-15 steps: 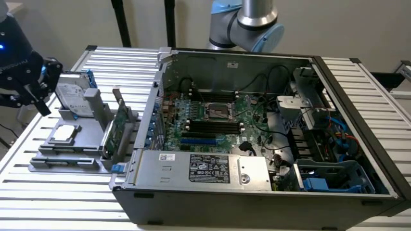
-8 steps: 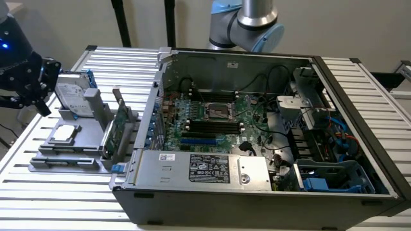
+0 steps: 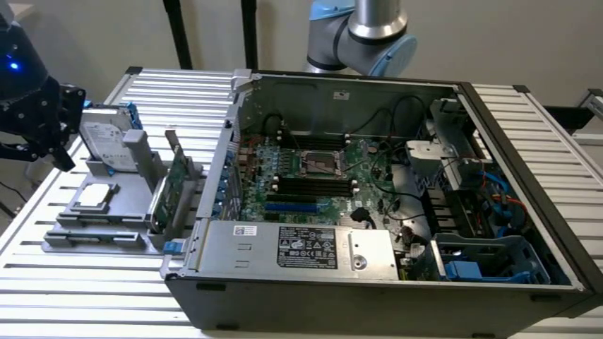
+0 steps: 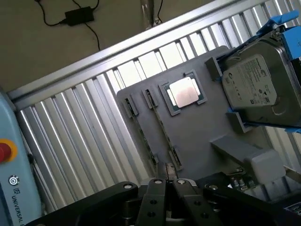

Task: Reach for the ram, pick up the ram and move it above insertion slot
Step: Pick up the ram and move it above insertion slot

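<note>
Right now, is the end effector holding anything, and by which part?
It is holding nothing. The end effector hangs close over the gray holder, near the hard drive; its gripper is shut on nothing.

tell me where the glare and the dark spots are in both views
Wrist view: strong glare on the table slats and the processor. Exterior view: even light, computer case dim toward the exterior view's right, a blue light glowing at its left.

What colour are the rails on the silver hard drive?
The hard drive has blue rails, clearest in the wrist view.
</note>
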Controlling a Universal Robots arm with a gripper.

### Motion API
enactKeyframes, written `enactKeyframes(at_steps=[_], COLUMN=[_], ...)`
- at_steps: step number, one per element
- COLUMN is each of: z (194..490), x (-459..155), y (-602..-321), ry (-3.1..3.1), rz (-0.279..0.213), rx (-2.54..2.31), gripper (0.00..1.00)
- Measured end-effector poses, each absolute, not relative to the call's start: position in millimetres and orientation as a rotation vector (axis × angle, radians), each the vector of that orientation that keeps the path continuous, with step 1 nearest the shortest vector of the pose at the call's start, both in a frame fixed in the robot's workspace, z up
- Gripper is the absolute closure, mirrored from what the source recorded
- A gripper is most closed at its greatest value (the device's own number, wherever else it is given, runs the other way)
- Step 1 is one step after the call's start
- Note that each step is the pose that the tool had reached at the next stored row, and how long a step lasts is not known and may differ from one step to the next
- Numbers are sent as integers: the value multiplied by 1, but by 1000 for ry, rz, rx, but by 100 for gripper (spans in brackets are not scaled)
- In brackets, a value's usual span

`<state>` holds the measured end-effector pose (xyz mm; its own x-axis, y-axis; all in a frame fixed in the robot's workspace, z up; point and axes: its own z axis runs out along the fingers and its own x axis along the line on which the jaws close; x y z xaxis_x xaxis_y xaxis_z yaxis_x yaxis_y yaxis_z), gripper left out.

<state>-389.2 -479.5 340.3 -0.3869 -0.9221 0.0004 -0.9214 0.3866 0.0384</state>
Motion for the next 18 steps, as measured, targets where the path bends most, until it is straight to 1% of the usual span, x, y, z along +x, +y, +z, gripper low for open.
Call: enactKeyframes(at_steps=[18], z=[338], x=[-389], y=[-480], ry=[-2279], rz=[-43], rx=[2124], gripper=[89])
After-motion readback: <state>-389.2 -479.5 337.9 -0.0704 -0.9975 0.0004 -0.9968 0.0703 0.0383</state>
